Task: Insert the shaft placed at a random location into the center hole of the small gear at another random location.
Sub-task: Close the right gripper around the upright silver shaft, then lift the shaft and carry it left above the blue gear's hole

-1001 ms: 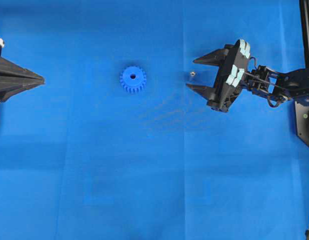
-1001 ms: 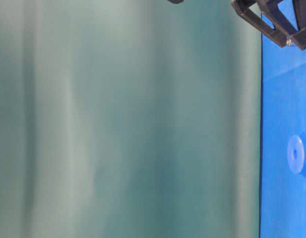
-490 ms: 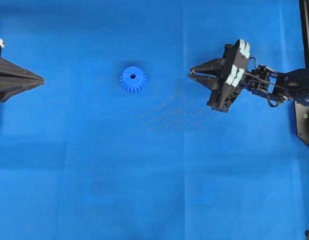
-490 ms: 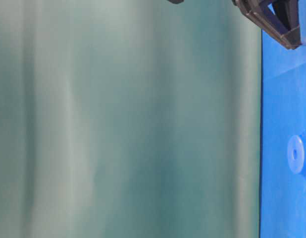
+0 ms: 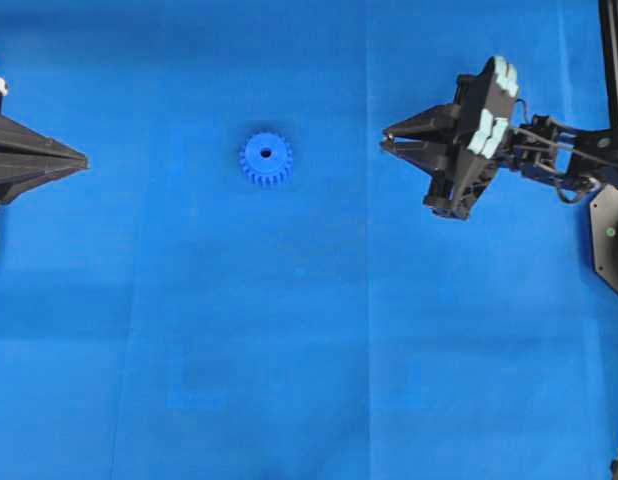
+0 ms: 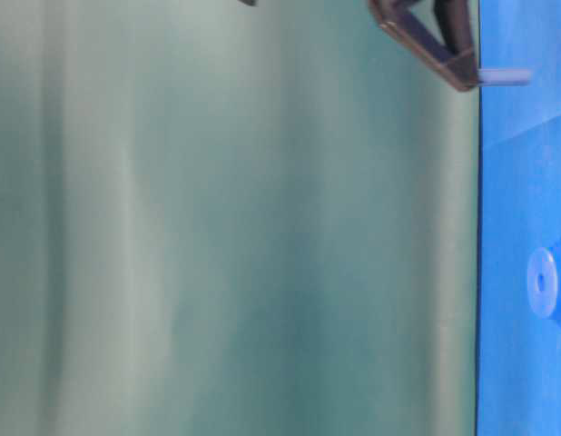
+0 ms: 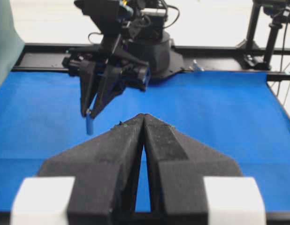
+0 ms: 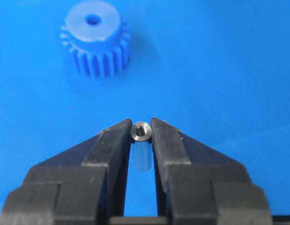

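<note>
The small gear [image 5: 266, 158] lies flat on the blue cloth left of centre, its center hole [image 5: 266, 153] facing up; it also shows in the right wrist view as the gear [image 8: 94, 38] with its hole [image 8: 93, 19]. The shaft [image 8: 141, 132], a short silvery pin, is pinched upright between the tips of my right gripper [image 8: 141, 129], which is shut on it and lifted off the cloth, well to the right of the gear [image 5: 386, 139]. The shaft [image 7: 89, 123] hangs below those tips in the left wrist view. My left gripper [image 5: 84, 158] rests shut at the left edge, holding nothing.
Blue cloth [image 5: 309, 350] covers the whole table. A black frame rail [image 5: 614, 60] and the right arm's base [image 5: 611, 240] stand at the right edge. A green backdrop [image 6: 217, 227] fills the table-level view.
My right gripper closed on the shaft where it stood upright on the cloth, then rose and shifted slightly right and up with the shaft in its tips. The left gripper and gear stayed still.
</note>
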{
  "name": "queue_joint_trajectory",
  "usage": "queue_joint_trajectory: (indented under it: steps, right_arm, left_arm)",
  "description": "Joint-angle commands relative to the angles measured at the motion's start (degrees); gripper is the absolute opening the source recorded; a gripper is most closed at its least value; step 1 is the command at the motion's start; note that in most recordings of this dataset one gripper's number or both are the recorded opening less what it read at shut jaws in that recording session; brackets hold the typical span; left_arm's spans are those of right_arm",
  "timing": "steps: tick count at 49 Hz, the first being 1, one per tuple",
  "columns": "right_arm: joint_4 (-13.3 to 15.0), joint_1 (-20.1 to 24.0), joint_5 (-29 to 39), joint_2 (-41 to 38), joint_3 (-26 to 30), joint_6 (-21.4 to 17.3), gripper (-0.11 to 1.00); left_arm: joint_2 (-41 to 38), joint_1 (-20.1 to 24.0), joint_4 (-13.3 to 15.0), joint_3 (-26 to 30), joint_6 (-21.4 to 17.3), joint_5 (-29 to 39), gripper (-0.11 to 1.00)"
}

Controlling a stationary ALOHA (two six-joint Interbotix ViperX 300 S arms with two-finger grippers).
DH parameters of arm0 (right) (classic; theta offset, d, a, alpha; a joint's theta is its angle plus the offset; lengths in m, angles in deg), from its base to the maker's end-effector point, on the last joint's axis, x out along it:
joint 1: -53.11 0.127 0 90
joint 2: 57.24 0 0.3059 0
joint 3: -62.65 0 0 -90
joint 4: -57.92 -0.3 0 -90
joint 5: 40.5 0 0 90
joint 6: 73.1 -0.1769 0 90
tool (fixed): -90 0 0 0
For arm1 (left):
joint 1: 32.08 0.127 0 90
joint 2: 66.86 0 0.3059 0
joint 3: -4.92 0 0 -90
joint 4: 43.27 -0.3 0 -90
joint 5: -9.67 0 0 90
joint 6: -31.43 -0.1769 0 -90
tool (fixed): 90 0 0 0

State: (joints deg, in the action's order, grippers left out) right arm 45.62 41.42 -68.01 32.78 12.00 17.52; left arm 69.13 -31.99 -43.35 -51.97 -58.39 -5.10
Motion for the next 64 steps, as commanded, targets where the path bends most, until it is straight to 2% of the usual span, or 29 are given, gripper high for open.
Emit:
queue_joint_trajectory:
  steps: [1,26,64]
  right_arm:
    - [0.09,0.09,1.23,2.55,0.79,0.09,0.03]
    - [0.09,0.18,0.97,0.0,3.34,0.09,0.03]
    - [0.7,1.85,5.36,-16.52,24.87,0.44,0.03]
  left_arm:
    - [-0.09,0.0,0.0,0.53,0.09,-0.35,0.0]
    - [-0.09,0.0,0.0,0.53,0.09,-0.26,0.0]
    - [-0.09,0.0,0.0,0.53,1.14,-0.35,0.0]
